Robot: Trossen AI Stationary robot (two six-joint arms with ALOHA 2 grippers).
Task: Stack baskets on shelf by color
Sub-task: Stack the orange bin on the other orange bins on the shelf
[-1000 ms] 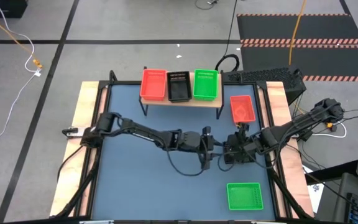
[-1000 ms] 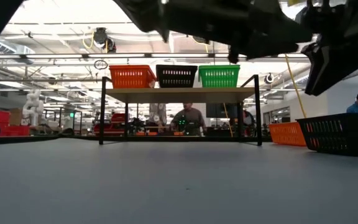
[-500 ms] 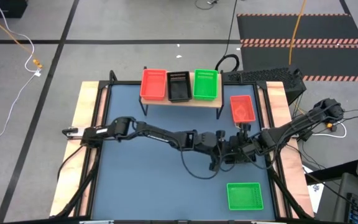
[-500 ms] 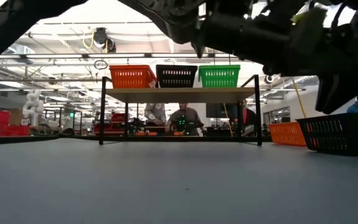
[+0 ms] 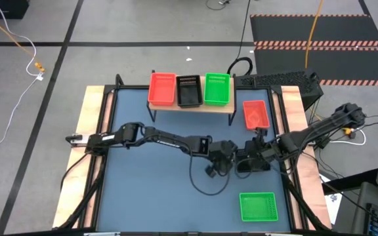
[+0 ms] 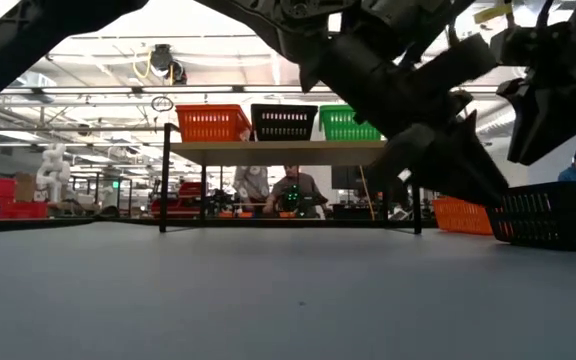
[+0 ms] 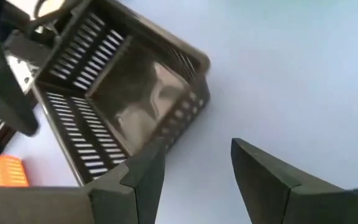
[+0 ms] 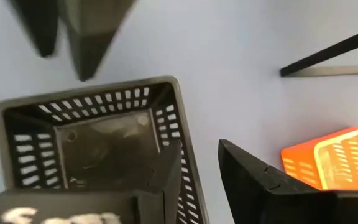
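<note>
since the black basket point(image 8: 98, 149) sits on the desk point(image 5: 149, 190) right under my right tool point(image 8: 197, 168), that arm is nearer; its open fingers straddle the basket's wall, one inside, one outside. my left tool point(image 7: 194, 168), also open, hovers just beside the basket's opposite end, arm stretched across from the left.

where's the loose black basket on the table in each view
High view: hidden beneath the two grippers, mid-right.
Low view: black basket at far right.
Left wrist view: upper left, beyond left gripper.
Right wrist view: lower left, right gripper straddling its wall.
Shared landmark: red basket beside it.
</note>
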